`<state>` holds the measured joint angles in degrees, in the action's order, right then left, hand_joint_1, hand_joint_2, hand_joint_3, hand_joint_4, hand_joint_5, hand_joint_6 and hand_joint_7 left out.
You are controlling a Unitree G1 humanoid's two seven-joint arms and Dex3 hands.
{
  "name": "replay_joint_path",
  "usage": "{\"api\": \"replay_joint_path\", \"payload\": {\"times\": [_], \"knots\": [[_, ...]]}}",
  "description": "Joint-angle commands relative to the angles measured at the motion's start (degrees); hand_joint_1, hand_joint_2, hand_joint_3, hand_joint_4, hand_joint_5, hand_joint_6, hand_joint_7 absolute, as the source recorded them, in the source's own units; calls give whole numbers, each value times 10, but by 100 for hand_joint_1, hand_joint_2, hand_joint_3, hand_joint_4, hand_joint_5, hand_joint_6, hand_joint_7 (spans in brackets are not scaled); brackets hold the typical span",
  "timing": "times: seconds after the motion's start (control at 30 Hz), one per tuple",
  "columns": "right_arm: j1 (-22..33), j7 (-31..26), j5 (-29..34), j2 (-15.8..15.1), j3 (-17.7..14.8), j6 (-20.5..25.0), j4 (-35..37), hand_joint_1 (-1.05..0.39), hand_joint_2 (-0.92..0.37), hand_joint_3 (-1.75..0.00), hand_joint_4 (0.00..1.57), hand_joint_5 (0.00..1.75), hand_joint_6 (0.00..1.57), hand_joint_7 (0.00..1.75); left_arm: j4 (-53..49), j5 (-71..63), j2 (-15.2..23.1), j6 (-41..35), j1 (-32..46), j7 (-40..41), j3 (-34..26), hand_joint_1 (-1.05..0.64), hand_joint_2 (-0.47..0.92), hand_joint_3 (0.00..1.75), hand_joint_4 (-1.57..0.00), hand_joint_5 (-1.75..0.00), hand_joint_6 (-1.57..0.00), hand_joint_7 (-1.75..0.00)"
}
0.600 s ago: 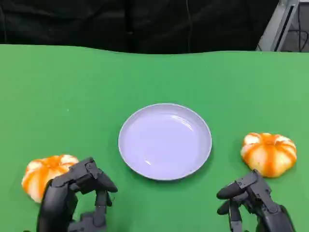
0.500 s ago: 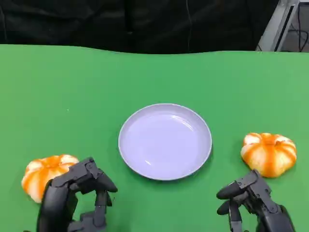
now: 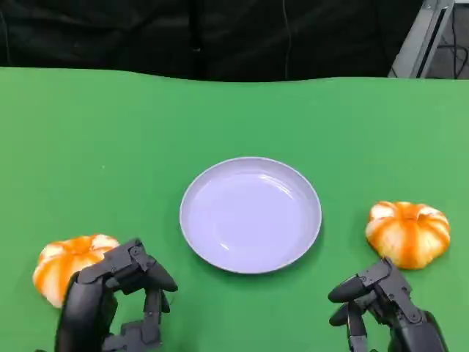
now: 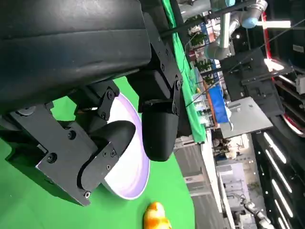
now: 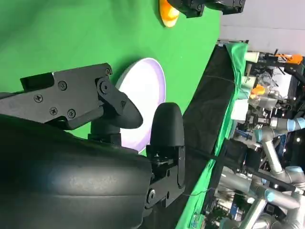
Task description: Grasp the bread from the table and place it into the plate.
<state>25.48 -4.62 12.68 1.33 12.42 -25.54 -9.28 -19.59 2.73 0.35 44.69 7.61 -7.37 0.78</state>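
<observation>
Nothing moved, bread (image 3: 408, 233) just beyond right fingers (image 3: 350, 290)

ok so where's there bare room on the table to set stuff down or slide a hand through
The plate itself is bare. Open green cloth runs behind it to the far table edge, and in the strips between the plate and each bread. It is tight at the near corners: left hand beside the left bread, right hand just before the right bread.

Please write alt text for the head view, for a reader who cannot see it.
An empty lavender plate sits mid-table on a green table, with one orange pumpkin-shaped bread beside the left hand and another bread just beyond the right hand. Both hands hold nothing.
</observation>
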Motion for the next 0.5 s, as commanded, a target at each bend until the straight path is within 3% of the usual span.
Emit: {"api": "replay_joint_path", "payload": {"times": [0.03,0.23,0.4,0.5], "knots": [[3,-2,1,-3,-1,2,-6,-3,-92,-91,26,175,15,175,-3,8,8,7,-3,-7,-6,-4,32,152,-89,-161,-85,-142],[3,-2,1,-3,1,-1,-4,-2,-92,-91,26,175,15,175,4,11,12,-5,-1,-10,-8,-6,36,143,-87,-153,-83,-128],[6,-3,1,-2,3,1,-7,-1,-92,-94,28,175,16,175,18,31,13,-30,2,-25,-11,-10,51,108,-78,-133,-83,-97],[6,-4,2,-3,4,-2,-5,-1,-92,-94,28,175,16,175,28,19,19,-49,1,-17,-19,-15,54,88,-72,-113,-73,-72]]}}
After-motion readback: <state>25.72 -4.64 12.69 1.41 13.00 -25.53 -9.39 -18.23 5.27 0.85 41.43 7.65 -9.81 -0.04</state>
